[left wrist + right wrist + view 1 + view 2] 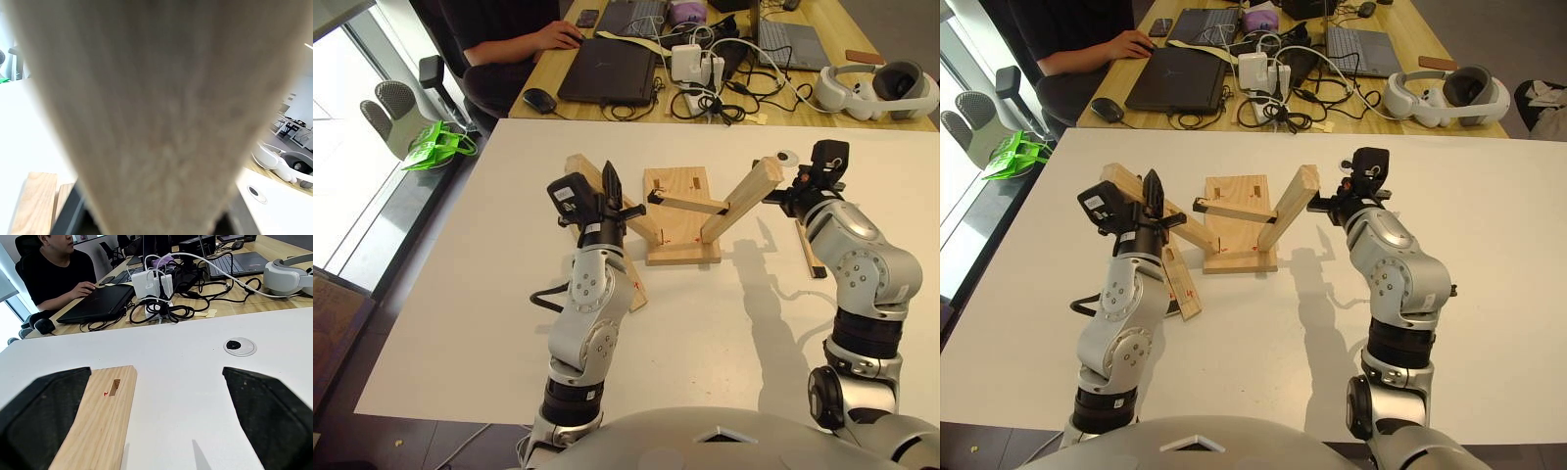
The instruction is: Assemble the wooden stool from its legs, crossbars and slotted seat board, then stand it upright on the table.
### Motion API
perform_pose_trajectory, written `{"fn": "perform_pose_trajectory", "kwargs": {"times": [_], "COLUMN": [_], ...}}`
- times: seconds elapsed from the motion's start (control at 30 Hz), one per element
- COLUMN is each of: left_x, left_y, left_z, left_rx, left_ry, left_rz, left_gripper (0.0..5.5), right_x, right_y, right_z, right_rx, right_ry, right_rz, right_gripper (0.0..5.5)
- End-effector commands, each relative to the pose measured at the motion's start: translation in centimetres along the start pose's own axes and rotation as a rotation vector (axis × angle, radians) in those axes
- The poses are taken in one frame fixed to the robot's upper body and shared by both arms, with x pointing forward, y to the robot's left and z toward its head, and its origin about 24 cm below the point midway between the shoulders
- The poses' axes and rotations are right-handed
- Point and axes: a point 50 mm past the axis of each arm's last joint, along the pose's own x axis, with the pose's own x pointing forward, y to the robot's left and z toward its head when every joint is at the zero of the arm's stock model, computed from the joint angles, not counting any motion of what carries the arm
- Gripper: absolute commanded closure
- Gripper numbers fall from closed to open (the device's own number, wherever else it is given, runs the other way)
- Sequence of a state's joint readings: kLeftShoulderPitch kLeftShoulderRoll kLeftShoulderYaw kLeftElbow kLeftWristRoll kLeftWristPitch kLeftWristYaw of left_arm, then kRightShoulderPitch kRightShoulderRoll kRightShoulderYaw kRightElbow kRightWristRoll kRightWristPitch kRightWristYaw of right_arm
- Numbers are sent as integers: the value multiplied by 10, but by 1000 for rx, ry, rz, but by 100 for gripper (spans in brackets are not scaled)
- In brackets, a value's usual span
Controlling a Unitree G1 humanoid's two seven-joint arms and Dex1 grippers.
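My left gripper clamps the left leg beside the slotted seat board lying flat on the table, my right gripper gapes wide by the leaning right leg; I judge the crossbar needs slow, square seating.

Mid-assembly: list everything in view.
seat board: 1, pale, flat at table centre
legs: 2, pale, slanting off the board: left leg, right leg
crossbar: 1, pale, between the legs
loose pieces: 3, pale, flat, two under left arm, one under right
table: 1, white
grommet: 1, black-white, in the table beyond right leg
laptops: 3, dark, desk behind
headset: 1, white, same desk
left gripper: 1, black, at left leg
right gripper: 1, black, open, by right leg's top
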State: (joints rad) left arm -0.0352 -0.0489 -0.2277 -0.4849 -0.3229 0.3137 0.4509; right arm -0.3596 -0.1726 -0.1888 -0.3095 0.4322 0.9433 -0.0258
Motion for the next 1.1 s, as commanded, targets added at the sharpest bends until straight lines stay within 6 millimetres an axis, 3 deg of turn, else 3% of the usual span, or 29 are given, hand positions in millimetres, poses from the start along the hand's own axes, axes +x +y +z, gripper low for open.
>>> {"fn": "perform_pose_trajectory", "kwargs": {"times": [0.03,0.27,0.47,0.6,0.67,0.77,0.93,1.1], "left_x": [2,2,5,5,5,6,5,3], "left_y": [-6,-8,-18,-20,-19,-17,-17,-21], "left_z": [-5,-18,-17,-16,-15,-11,-8,-2], "left_rx": [-12,74,132,118,101,74,71,85], "left_ry": [30,115,120,130,132,132,126,81], "left_rz": [18,-8,-67,-80,-75,-58,-58,-107], "left_gripper": [448,448,448,448,448,448,448,448], "right_x": [1,1,-16,-36,-47,-60,-59,-57], "right_y": [0,2,15,50,70,89,78,75], "right_z": [6,21,89,125,127,110,79,75], "right_rx": [-8,-53,30,136,203,190,79,46], "right_ry": [-25,-115,-532,-707,-704,-628,-496,-481], "right_rz": [-4,-17,0,175,298,423,392,385], "right_gripper": [47,47,47,47,47,47,47,47]}}
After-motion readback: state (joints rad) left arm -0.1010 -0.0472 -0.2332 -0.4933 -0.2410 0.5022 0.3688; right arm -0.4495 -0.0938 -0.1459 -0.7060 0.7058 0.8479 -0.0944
